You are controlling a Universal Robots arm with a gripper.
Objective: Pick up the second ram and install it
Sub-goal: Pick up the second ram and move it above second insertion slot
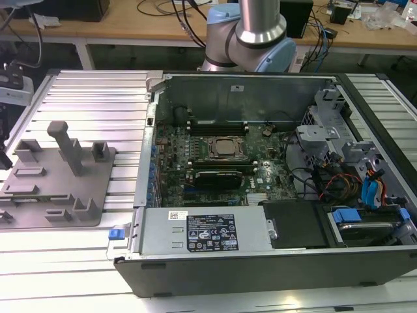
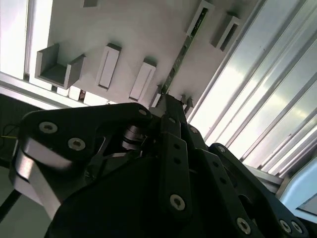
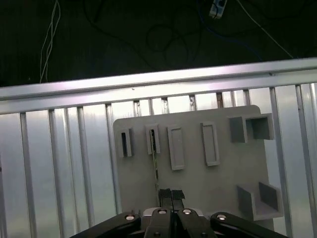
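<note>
The second ram [image 3: 155, 166] is a thin green stick seen edge-on in both wrist views, also second ram [image 2: 181, 52]. My gripper [image 3: 171, 194] is shut on its near end, and in the second wrist view the gripper [image 2: 171, 101] meets the stick at its tip. The stick's far end lines up with a narrow slot of the grey tray [image 3: 218, 193]; whether it still sits in that slot I cannot tell. In the exterior view the grey tray [image 1: 58, 195] lies at the left, beside the open computer case [image 1: 195, 261].
Inside the case, the CPU socket [image 1: 225, 149] sits between long black memory slots [image 1: 218, 127]. Drive cages and cables [image 1: 339, 176] crowd the exterior view's right. Upright posts [image 1: 65, 147] rise from the tray. The arm's base [image 1: 251, 32] stands behind the case on the ribbed metal table [image 1: 98, 98].
</note>
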